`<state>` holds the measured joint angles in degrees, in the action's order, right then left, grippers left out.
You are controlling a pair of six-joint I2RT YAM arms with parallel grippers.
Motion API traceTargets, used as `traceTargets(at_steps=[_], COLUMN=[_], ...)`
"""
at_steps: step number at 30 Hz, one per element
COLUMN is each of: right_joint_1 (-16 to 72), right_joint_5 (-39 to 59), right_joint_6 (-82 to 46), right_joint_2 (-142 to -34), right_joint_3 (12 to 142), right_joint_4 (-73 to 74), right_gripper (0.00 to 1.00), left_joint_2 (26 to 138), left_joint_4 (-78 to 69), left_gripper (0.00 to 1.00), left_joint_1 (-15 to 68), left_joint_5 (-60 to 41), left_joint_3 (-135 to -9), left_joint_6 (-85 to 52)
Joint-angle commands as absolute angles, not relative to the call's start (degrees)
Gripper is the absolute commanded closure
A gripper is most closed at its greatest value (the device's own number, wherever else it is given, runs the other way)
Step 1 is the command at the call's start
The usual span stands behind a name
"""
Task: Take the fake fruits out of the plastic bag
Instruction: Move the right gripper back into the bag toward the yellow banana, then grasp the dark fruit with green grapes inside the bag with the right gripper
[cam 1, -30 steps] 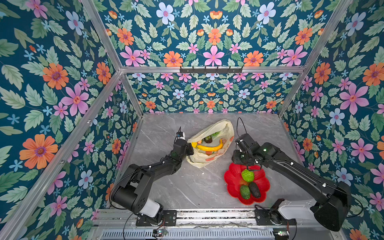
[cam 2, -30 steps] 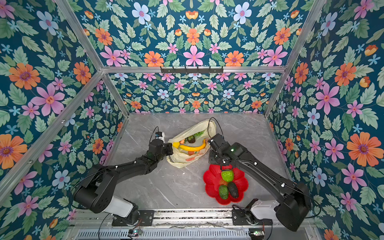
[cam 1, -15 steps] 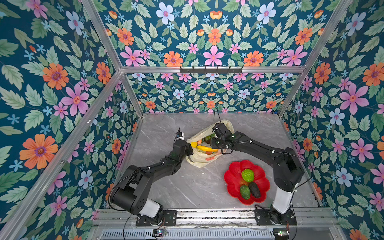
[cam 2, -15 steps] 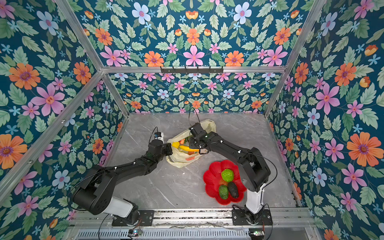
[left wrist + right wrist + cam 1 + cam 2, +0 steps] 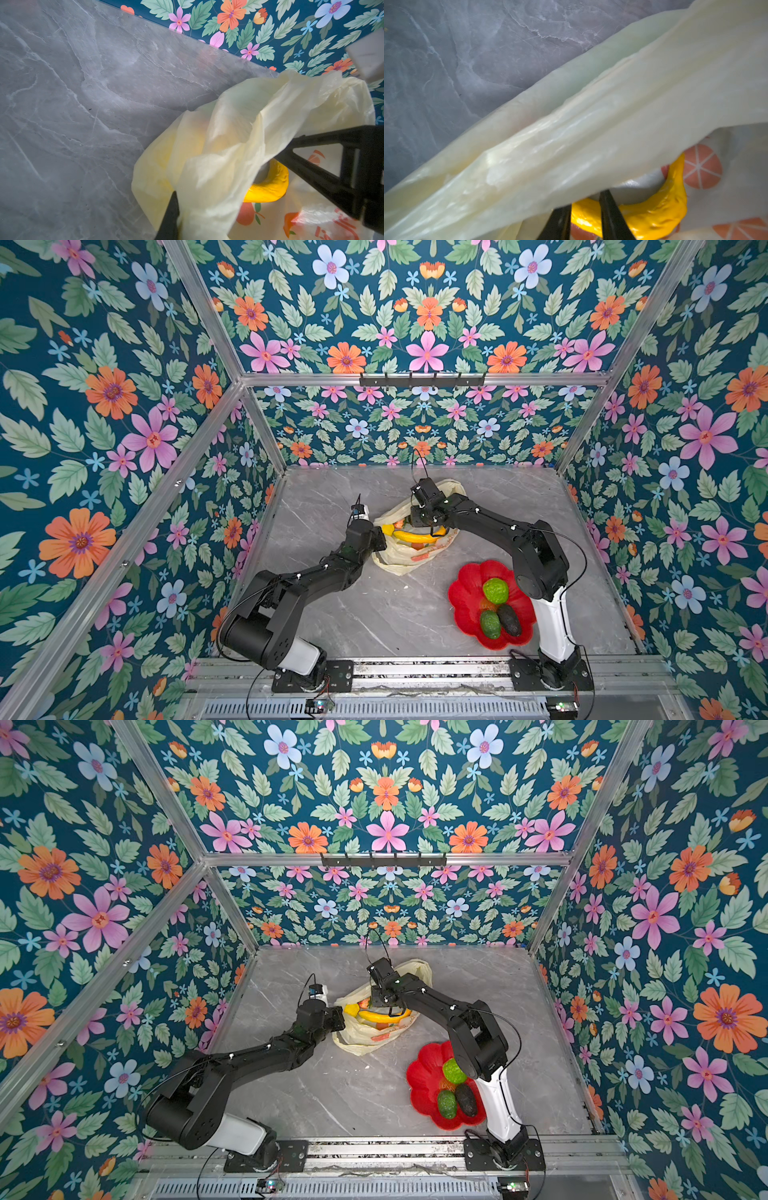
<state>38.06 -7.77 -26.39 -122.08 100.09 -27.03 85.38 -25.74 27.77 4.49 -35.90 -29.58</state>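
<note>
The pale-yellow plastic bag [image 5: 399, 560] lies mid-table with its mouth held open. My left gripper [image 5: 380, 537] is shut on the bag's rim at its left side; in the left wrist view a bunch of film [image 5: 239, 124] sits against one black finger [image 5: 170, 216]. My right gripper [image 5: 419, 524] reaches down into the bag. Its two fingers [image 5: 610, 216] are part open above the yellow banana [image 5: 654, 214], which curves across the bag's mouth [image 5: 415, 537]. A small red fruit [image 5: 363, 1003] shows beside it. Other fake fruits in the bag are partly hidden by film.
A red flower-shaped dish [image 5: 465, 597] stands at the front right, partly under the right arm. It holds a lime-green bumpy fruit [image 5: 494, 590], a green avocado [image 5: 490, 624] and a dark avocado [image 5: 509, 619]. Floral walls enclose the grey marble table [image 5: 332, 614].
The right arm has swung from above the red dish back and left into the bag, and its jaws have narrowed above the banana. The left gripper has kept its hold on the rim.
</note>
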Motion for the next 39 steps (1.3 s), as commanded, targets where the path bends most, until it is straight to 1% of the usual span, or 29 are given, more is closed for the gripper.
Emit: traceTargets(at_steps=[1,11,27,39], right_joint_1=[38.18,37.48,37.00,36.98], right_joint_5=[-9.34,-11.31,-9.50,-9.50], right_joint_6=[-24.60,-23.63,-22.64,-21.85], right_joint_2=[-123.56,-128.61,-132.94,-134.54], right_joint_3=[103.13,111.41,118.00,120.40], right_joint_4=[-28.66,-34.08,-36.89,-37.97], right_gripper=[0.74,0.75,0.78,0.77], left_joint_2=[85.17,85.18,85.89,86.23], left_joint_4=[-26.52,-26.54,-26.37,-26.37], left_gripper=[0.88,0.88,0.88,0.88], left_joint_1=[27.78,27.77,27.77,27.77], left_joint_5=[4.08,4.05,3.58,3.51], left_joint_3=[-35.90,-35.92,-36.38,-36.50], left_joint_6=[-29.00,-29.00,-29.00,-29.00])
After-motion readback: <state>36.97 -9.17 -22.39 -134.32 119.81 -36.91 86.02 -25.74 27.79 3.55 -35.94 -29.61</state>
